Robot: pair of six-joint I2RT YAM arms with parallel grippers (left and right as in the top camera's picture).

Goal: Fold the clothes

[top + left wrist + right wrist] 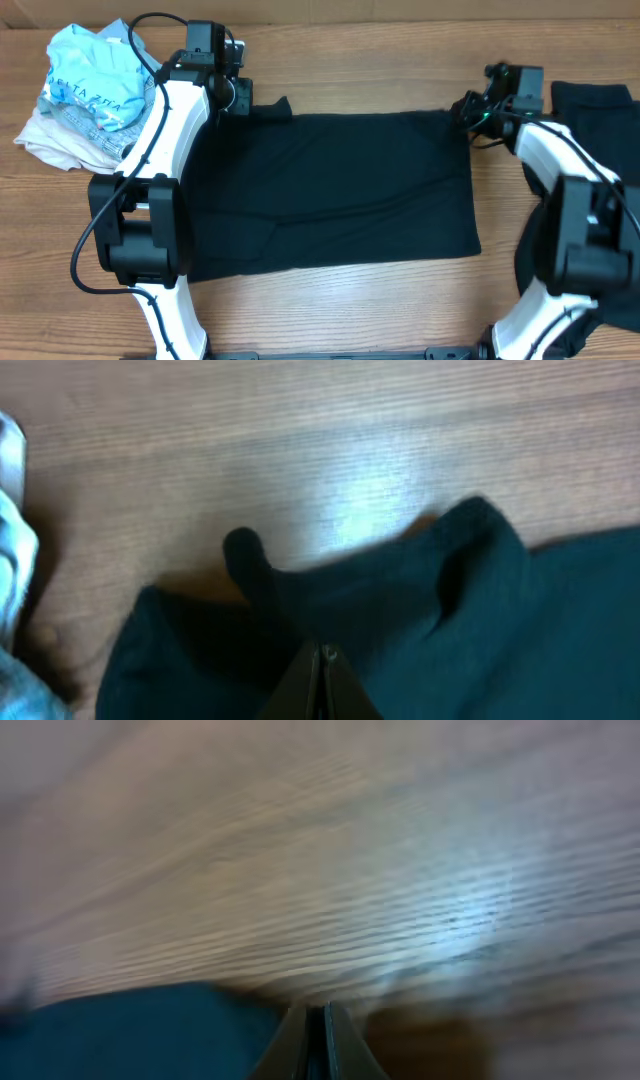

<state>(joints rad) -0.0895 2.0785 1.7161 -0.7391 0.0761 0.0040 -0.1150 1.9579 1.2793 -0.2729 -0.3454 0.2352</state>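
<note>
A black T-shirt (330, 190) lies spread as a wide rectangle in the middle of the wooden table (380, 60). My left gripper (248, 100) is at its far left corner. In the left wrist view its jaws (322, 652) are shut on bunched black fabric (480, 620) that rises in a fold ahead of the tips. My right gripper (466, 108) is at the far right corner. In the right wrist view, which is blurred, its jaws (318, 1012) are shut with a thin dark strip between them, and the shirt's edge (130, 1030) reaches the left finger.
A heap of light blue and cream clothes (85, 95) sits at the far left of the table. More black cloth (595, 110) lies at the right edge, partly under the right arm. Bare wood runs along the far side and the front.
</note>
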